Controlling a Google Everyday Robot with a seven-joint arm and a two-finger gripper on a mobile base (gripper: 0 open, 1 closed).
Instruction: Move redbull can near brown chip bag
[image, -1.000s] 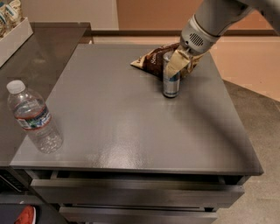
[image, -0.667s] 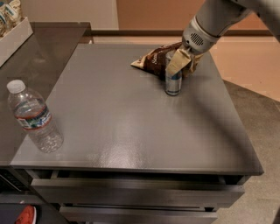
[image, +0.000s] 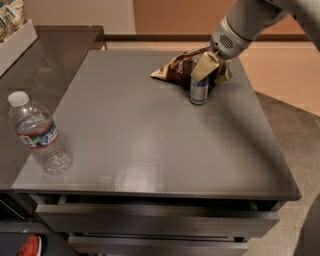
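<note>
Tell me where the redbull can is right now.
In the camera view the redbull can stands upright at the table's far right, just in front of the brown chip bag, with the tool's fingers around its upper part.

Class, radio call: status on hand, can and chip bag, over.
Hand at redbull can top. Can upright, just in front of brown chip bag. Water bottle far off, front left.

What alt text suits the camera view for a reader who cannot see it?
The gripper sits at the top of the upright redbull can, which stands just in front of the brown chip bag on a grey table. A water bottle stands near the front left corner.
</note>
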